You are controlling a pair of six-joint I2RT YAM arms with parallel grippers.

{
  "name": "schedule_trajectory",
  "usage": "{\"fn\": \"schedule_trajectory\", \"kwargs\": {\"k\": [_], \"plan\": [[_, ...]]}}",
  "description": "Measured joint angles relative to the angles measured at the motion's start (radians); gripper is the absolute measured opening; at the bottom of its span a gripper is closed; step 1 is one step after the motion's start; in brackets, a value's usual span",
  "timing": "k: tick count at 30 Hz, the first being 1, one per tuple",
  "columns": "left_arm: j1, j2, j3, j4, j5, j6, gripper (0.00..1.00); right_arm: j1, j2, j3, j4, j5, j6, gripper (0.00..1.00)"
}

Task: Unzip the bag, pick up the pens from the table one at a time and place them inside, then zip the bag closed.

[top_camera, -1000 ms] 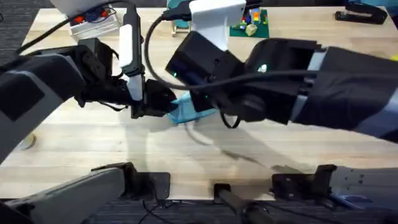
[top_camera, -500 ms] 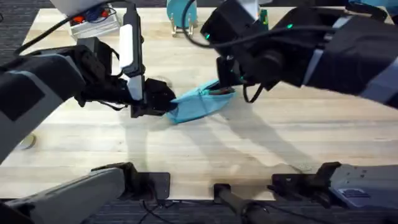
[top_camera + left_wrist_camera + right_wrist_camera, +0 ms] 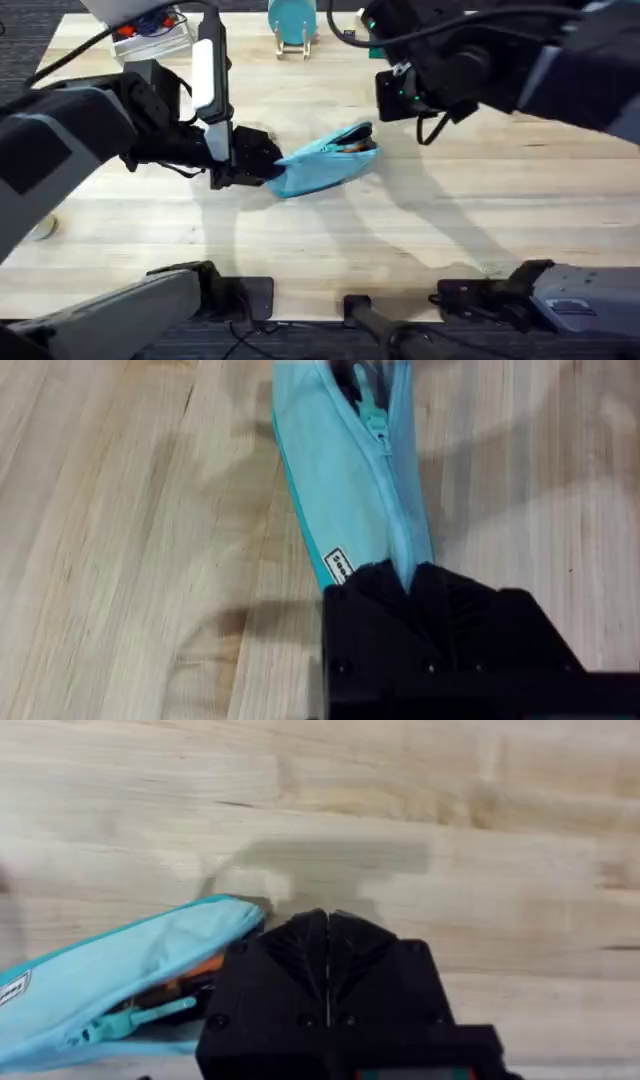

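A small white tag [image 3: 339, 568] sits on the light-blue fabric pouch [image 3: 345, 490]. Its dark print is too blurred to read.

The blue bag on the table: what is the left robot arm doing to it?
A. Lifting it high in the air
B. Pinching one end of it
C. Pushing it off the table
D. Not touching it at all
B. The left tool is closed on one end of the blue bag, which lies flat on the table; the left wrist view shows the fabric going in between the black fingers.
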Motion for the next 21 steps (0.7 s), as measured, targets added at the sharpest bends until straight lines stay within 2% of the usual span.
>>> {"fn": "schedule_trajectory", "kwargs": {"k": [5,6,12,13,17,20,21], "plan": [[0.000,0.000,0.000,0.000,0.000,0.000,0.044,0.001,-0.093,0.000,-0.006,-0.002,-0.086,0.031],[0.000,0.000,0.000,0.000,0.000,0.000,0.044,0.002,-0.115,0.000,-0.006,-0.003,-0.099,0.064],[0.000,0.000,0.000,0.000,0.000,0.000,0.044,0.012,-0.257,0.000,-0.031,-0.046,-0.155,0.906],[0.000,0.000,0.000,0.000,0.000,0.000,0.044,0.012,-0.281,0.000,-0.041,-0.062,-0.163,0.972],[0.000,0.000,0.000,0.001,0.000,0.000,0.087,0.013,-0.348,0.000,-0.088,-0.099,-0.170,0.996],[0.000,0.000,0.000,0.006,0.000,0.000,0.252,0.013,-0.372,0.000,-0.104,-0.111,-0.173,0.995],[0.000,0.000,0.000,0.009,0.000,0.000,0.410,0.013,-0.374,0.000,-0.104,-0.114,-0.173,0.995]]}}
